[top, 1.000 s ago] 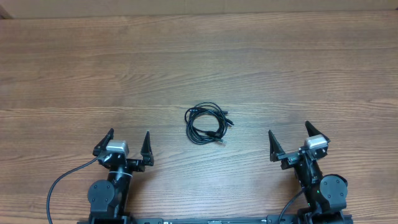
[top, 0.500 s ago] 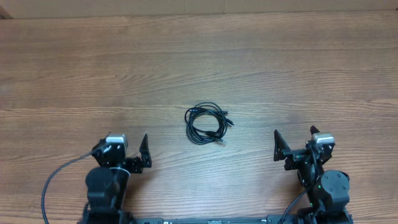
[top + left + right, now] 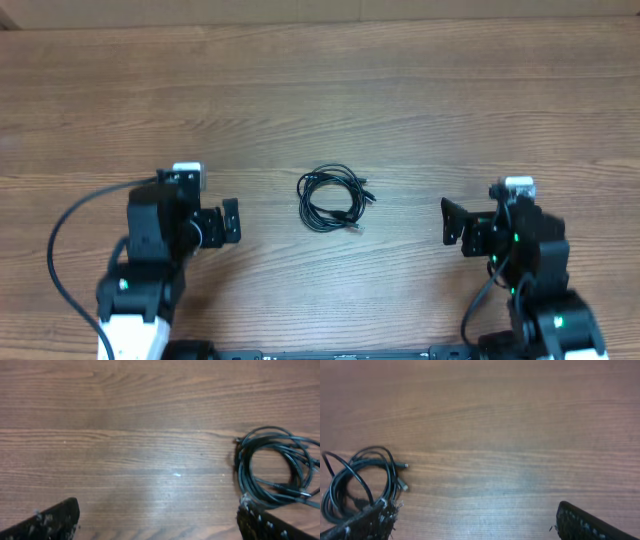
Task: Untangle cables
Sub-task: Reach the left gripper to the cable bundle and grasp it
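While both pairs of jaws stand wide apart and hold nothing, the left gripper [image 3: 159, 510] and the right gripper [image 3: 472, 510] hang over bare wood on either side of the cables [image 3: 334, 198]. These lie as one small coiled bundle between the two grippers, touched by neither, with small plugs poking out on the bundle's right. From each wrist camera the coil sits just beyond the inner finger. Open table [image 3: 420, 90] surrounds the bundle, widest toward the far edge, where a pale strip [image 3: 320, 10] runs.
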`<state>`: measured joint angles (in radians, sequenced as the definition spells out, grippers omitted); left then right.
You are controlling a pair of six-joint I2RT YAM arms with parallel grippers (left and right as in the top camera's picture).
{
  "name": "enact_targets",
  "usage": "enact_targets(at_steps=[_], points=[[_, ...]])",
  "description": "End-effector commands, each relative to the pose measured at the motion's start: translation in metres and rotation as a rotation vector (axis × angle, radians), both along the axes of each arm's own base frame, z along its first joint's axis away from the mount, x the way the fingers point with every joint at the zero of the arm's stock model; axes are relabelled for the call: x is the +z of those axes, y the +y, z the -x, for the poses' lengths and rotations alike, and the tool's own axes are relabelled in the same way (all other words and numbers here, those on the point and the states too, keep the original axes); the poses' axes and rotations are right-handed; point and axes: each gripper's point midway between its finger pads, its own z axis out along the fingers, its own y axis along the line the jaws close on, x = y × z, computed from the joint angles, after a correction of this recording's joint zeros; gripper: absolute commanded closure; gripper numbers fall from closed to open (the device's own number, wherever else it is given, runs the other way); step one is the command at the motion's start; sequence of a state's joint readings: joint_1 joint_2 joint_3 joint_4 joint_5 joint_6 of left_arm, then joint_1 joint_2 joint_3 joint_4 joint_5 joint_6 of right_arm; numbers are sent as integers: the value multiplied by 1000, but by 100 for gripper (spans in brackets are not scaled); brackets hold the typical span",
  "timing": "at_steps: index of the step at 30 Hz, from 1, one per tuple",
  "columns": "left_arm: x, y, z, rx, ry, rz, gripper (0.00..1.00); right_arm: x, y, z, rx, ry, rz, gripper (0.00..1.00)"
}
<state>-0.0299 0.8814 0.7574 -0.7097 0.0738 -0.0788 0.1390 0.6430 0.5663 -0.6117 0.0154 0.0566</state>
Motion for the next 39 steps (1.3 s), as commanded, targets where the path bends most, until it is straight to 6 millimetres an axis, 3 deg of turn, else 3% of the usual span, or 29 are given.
enact_targets(at_steps=[1, 5, 9, 12, 13, 16, 20, 27, 35, 39], points=[[18, -5, -4, -7, 86, 41, 0, 17, 2, -15, -6, 66, 9, 0], [19, -2, -5, 4, 149, 22, 0, 21, 5, -29, -4, 131, 16, 0], [23, -10, -22, 10, 109, 90, 0, 17, 22, -39, 66, 162, -41, 0], [36, -23, -47, 8, 22, 192, 0, 15, 36, -42, 127, 169, -92, 0], [42, -31, -55, -17, -7, 241, 2, 16, 38, -43, 135, 167, -100, 0], [46, -54, -71, -83, -32, 322, 20, 18, 39, -46, 137, 153, -106, 0], [13, -79, -79, -108, 49, 269, 19, 22, 40, -49, 131, 136, -116, 0], [-55, -128, -76, -186, 190, 80, 19, 22, 40, -49, 131, 133, -116, 0], [-107, -181, -80, -250, 241, 89, 34, 22, 40, -50, 131, 132, -115, 0], [-131, -192, -75, -277, 281, 65, 37, 22, 40, -50, 131, 132, -115, 0]])
